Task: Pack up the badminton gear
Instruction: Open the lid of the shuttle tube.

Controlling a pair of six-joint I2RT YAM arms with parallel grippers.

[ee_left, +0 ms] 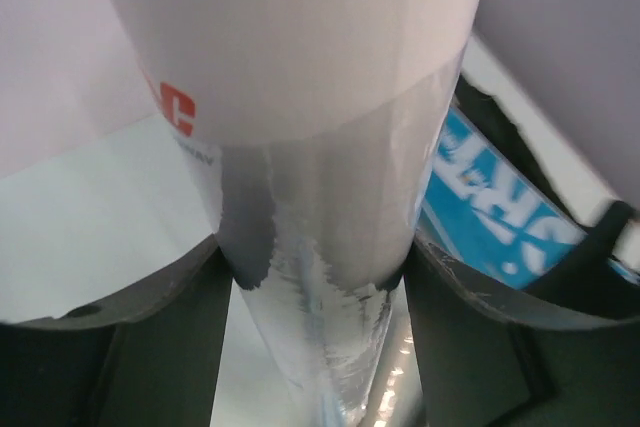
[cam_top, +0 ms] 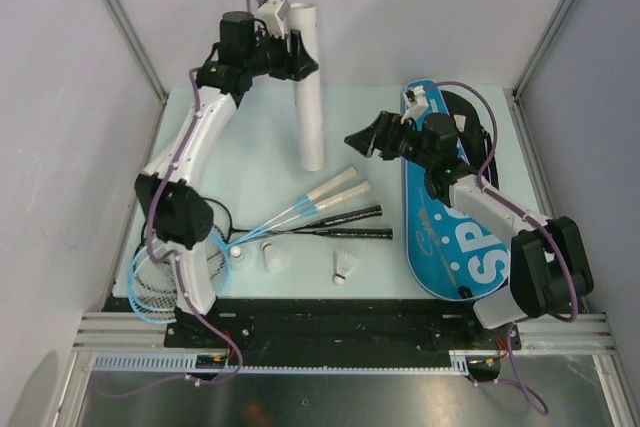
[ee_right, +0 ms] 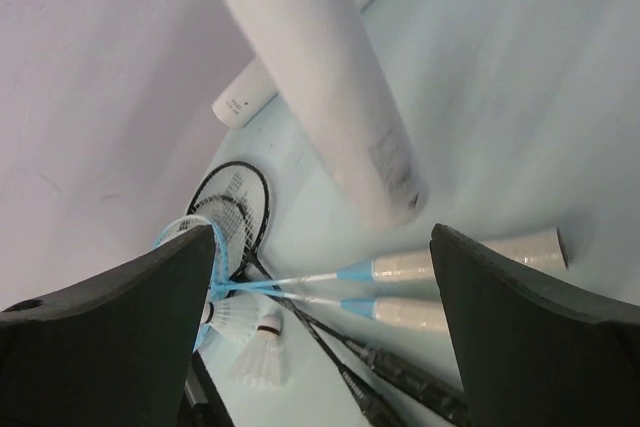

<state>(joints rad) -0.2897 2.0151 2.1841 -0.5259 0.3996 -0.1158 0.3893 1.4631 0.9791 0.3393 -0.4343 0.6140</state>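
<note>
Top external: left gripper (cam_top: 290, 52) clasps white tube (cam_top: 311, 117) (tilted)

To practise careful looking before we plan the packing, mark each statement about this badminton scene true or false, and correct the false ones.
1. The left gripper is closed on a long white tube. True.
2. The right gripper holds a shuttlecock. False: its jaws stand open with nothing between them.
3. Three shuttlecocks lie on the table. True.
4. The rackets are packed inside the bag. False: they lie on the table, to the left of the blue SPORT bag.
</note>
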